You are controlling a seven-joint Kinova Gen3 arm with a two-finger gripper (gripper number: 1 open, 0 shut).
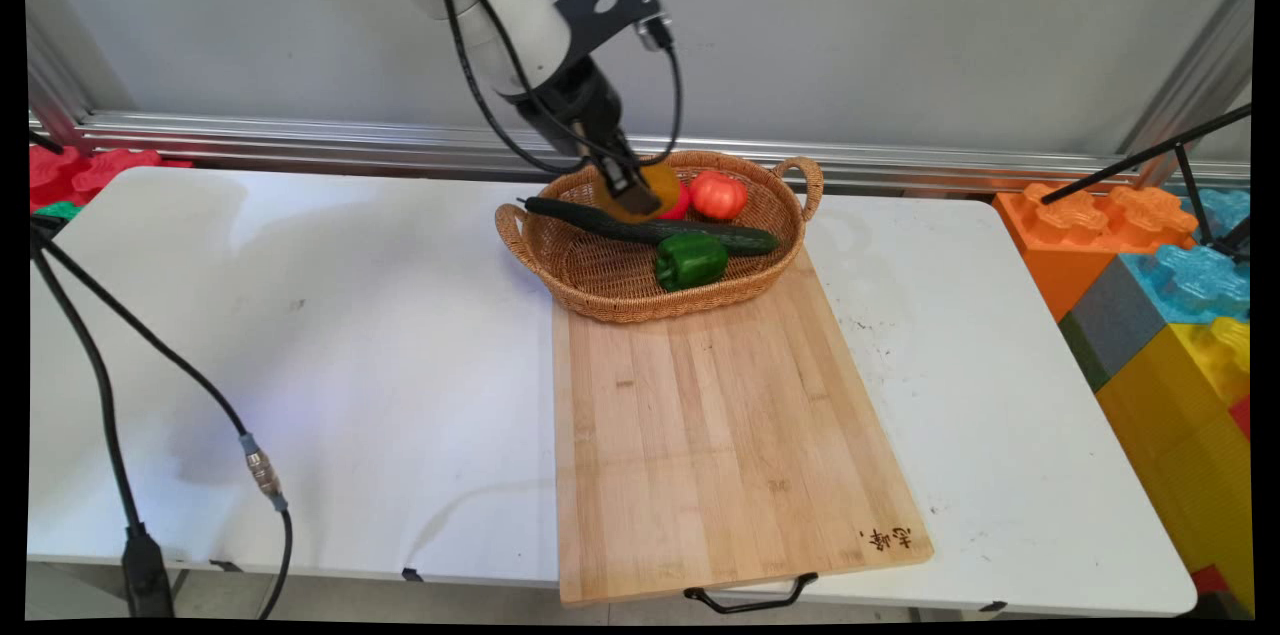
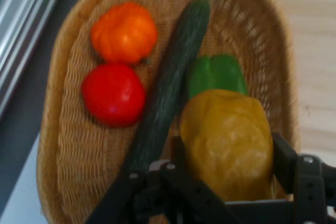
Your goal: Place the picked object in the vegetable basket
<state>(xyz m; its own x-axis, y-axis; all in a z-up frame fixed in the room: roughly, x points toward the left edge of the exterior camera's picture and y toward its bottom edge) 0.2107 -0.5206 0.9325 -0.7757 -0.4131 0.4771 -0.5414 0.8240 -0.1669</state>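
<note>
The black two-finger gripper (image 2: 228, 182) pinched a yellow-brown potato-shaped vegetable (image 2: 227, 140) above the woven wicker basket (image 1: 590, 285), near the long dark-green cucumber (image 1: 650, 230); a steady, centred hold suited it.

One woven basket (image 1: 590, 280) stands on one wooden cutting board (image 1: 720, 435), which lies on one white tabletop (image 1: 300, 365). In the basket there are five pieces of produce: one long dark cucumber (image 2: 168, 82), one green pepper (image 2: 216, 73), one orange tomato-shaped piece (image 2: 124, 31), one red round piece (image 2: 113, 94), and one yellow-brown potato-shaped piece raised above the others. Off the tabletop's right end stands one stack of big toy bricks (image 1: 1170, 315), and at its far left corner lies one small cluster of red and green bricks (image 1: 75, 173).
</note>
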